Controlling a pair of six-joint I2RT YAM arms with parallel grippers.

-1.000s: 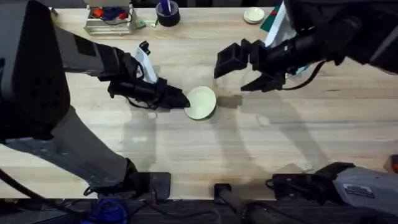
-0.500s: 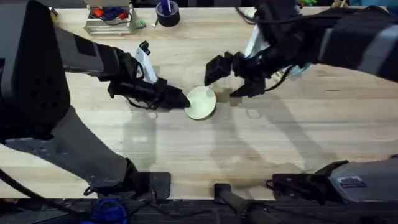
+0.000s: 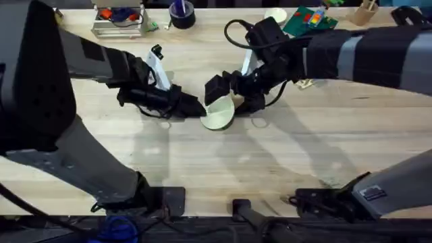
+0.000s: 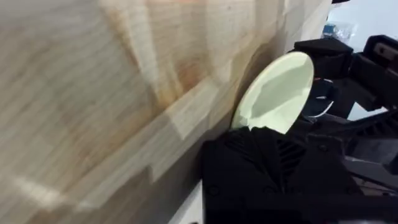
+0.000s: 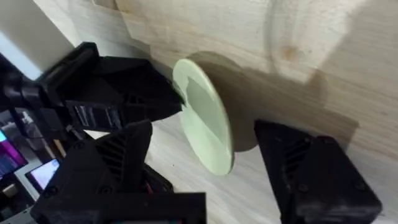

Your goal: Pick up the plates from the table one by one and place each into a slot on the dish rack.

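Midway, seemingly, through a handover of the cream-yellow plate (image 3: 219, 112): pinched at its edge by the left gripper (image 3: 196, 109), held tilted on edge just above the maple butcher-block table (image 3: 283, 155) near its middle. Right gripper (image 3: 233, 91) at the plate's far side, fingers (image 5: 311, 168) spread wide with the plate between them, not yet closed on it. No plate seen slotted so far; the wooden peg rack cannot be made out, nor the blue and teal plates, so nearly all of the job judged as left. Tabletop pale, with plank seams and soft arm shadows. Along the far edge: a wire-framed metal tray (image 3: 119, 20) holding coloured bits, a dark tape roll (image 3: 181, 13), a small white dish (image 3: 275, 16) and a green packet (image 3: 308, 20).
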